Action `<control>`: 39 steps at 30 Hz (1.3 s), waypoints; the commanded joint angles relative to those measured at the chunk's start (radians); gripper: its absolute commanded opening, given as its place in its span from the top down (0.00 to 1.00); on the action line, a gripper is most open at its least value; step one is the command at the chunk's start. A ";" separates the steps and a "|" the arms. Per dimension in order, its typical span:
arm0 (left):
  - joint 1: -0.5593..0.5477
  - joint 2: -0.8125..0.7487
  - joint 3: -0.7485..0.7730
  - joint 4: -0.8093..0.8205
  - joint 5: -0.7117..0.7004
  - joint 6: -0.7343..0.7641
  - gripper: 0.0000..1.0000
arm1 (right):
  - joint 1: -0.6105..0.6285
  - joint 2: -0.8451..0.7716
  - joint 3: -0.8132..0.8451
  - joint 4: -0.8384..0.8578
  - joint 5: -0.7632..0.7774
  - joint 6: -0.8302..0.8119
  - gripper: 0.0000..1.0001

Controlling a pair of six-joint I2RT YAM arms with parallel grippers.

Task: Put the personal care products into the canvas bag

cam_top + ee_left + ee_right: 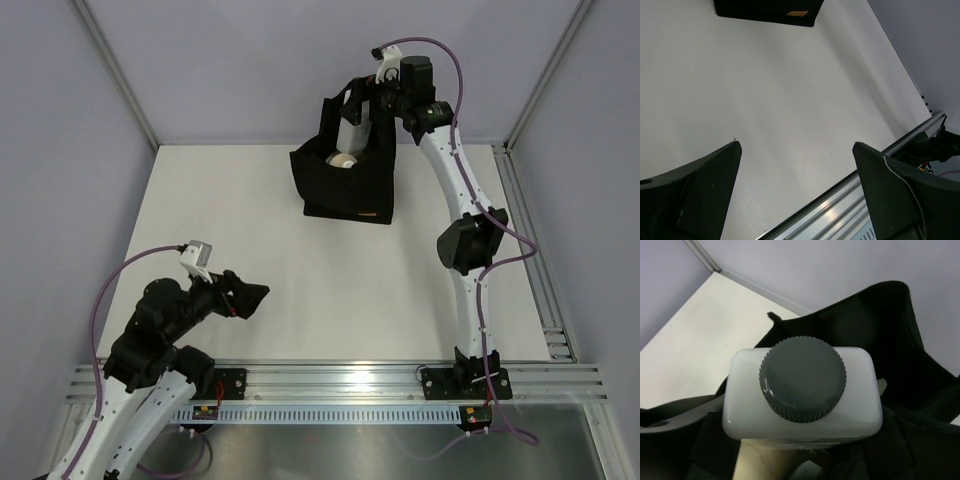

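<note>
Over canvas bag (352, 196), white bottle (746, 407), cream bottle (343, 160) inside

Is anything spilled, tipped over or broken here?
Nothing stands out. The boxy black fabric bag stands upright on the white table, and the flat white bottle with a grey cap sits cap-up between the right gripper's fingers above its opening. No spill shows.

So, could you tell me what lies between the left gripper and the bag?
Only bare table, from left gripper to bag, in the left wrist view.
</note>
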 commanded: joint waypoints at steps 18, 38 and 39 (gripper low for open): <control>-0.002 -0.134 -0.002 0.032 -0.026 -0.016 0.01 | -0.076 -0.780 -0.633 -0.101 0.297 -0.079 0.00; -0.002 -0.152 -0.007 0.041 0.000 -0.010 0.01 | -0.238 -1.551 -1.528 -0.174 0.617 0.042 0.00; -0.002 -0.154 -0.007 0.040 0.000 -0.010 0.01 | -0.243 -1.557 -1.529 -0.169 0.611 0.041 0.00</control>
